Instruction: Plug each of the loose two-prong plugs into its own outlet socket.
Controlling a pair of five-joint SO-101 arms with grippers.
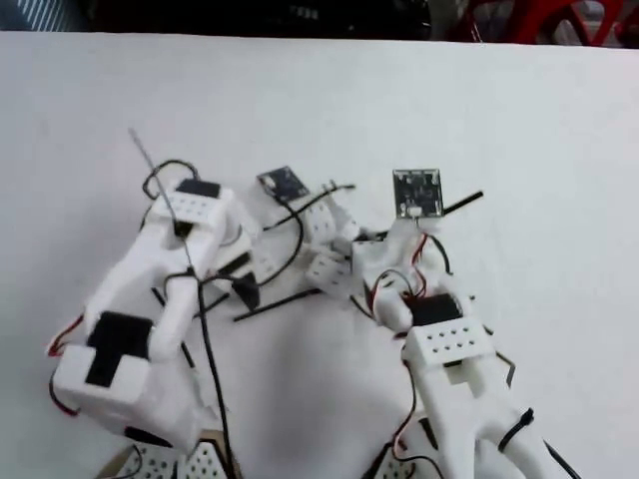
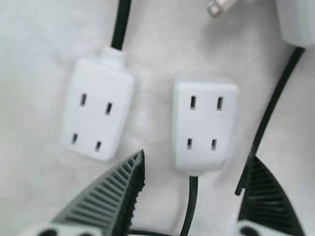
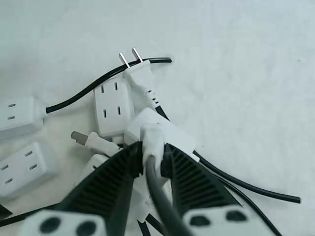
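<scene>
My right gripper (image 3: 152, 147) is shut on a white two-prong plug (image 3: 152, 138) with a black cord, holding it against a white outlet block (image 3: 162, 124). A loose plug (image 3: 134, 66) lies prongs up beside another outlet block (image 3: 113, 104). A third plug (image 3: 91, 140) lies by the fingers. My left gripper (image 2: 195, 160) is open just above the table, its fingers either side of the cord end of one outlet block (image 2: 204, 123); a second block (image 2: 97, 108) lies beside it. In the high view both grippers, left (image 1: 243, 284) and right (image 1: 334, 267), are apart, at either side of the pile.
Black cords (image 1: 290, 299) cross the white table (image 1: 519, 120) between the arms. Two more outlet blocks (image 3: 19, 115) (image 3: 27, 164) lie to one side of the right gripper. A metal prong tip (image 2: 214, 7) pokes in beyond the left gripper's blocks. Open table lies at the back and far right.
</scene>
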